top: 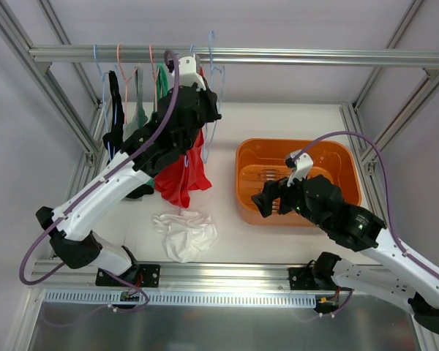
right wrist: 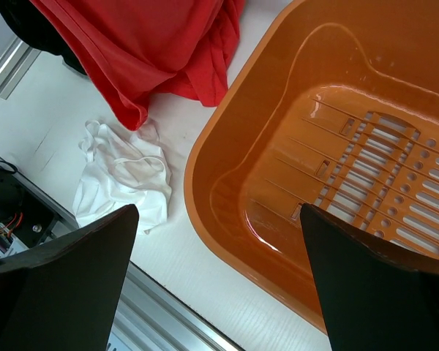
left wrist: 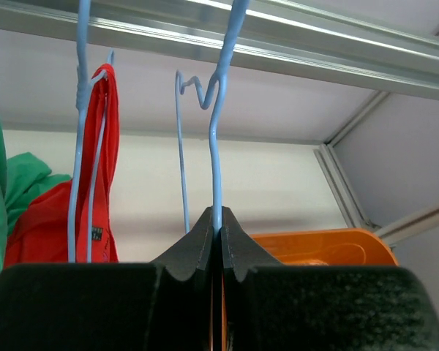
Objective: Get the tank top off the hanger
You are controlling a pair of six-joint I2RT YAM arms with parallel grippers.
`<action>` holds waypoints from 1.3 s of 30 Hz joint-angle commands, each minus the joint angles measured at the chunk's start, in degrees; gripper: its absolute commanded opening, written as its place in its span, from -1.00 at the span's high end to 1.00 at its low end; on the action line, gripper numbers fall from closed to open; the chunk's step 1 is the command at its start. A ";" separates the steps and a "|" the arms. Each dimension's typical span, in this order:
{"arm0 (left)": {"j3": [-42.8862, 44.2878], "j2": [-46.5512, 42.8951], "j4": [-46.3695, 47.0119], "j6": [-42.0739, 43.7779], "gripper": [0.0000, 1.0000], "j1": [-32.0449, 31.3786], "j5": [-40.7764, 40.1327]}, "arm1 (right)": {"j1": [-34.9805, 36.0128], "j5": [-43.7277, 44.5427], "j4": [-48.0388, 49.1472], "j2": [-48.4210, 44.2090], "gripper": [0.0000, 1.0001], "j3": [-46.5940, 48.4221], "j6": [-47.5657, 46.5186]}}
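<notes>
Left tool (left wrist: 218, 219): jaws pressed together on the wire of a blue hanger (left wrist: 215, 146), just below its twisted neck. The hook runs up across the rail (left wrist: 314, 55) at the top of the frame. No cloth shows on this hanger in the wrist view.

White tank top (top: 184, 232): crumpled on the worktop (top: 278, 117), lower centre of the overhead frame, on no hanger.

Red garment (top: 184, 175): hangs from a neighbouring blue hanger, left of the one I hold.

Right tool (right wrist: 219, 270): jaws wide, holding nothing, poised over the orange basket (top: 329, 150).

Judgement: the step in hand is managing the bare hanger at the rail. To do it well I would keep the wire vertical, move slowly along the rail, and let go only once the hook sits squarely over it. I'd also avoid snagging the red strap alongside.

Not resolved: the hook's seat on the rail is cut off. The hanger's lower frame does show from above. I cannot tell whether the red garment is also a tank top.
</notes>
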 commanded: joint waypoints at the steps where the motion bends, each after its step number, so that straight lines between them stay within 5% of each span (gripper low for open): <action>1: 3.47 1.45 -0.28 -2.97 1.00 4.43 1.31 | -0.27 0.25 0.41 -0.82 -0.99 1.82 -0.60; 12: -0.92 4.54 -0.19 -5.44 1.00 6.02 6.87 | -0.36 -2.04 2.52 2.33 -0.99 0.86 -1.12; 22: -8.57 -4.25 -0.19 -3.60 1.00 5.94 8.10 | -0.53 -8.97 7.62 8.66 -0.99 0.07 -1.74; 26: -9.62 -8.72 -0.46 -2.54 0.19 5.94 11.09 | -0.53 -20.65 12.80 13.49 -0.99 0.15 -5.07; 28: -10.15 -12.14 -0.72 -1.58 -0.72 5.94 10.74 | -0.36 -26.55 14.73 15.60 -0.99 0.33 -5.17; 29: -10.33 -13.30 -0.89 -0.96 -0.97 5.94 10.65 | 0.25 -27.17 16.22 17.53 -0.99 0.50 -5.25; 39: -20.94 -27.71 -1.42 6.32 -0.97 5.94 9.16 | 11.31 -21.13 17.38 29.39 -0.99 6.39 -13.60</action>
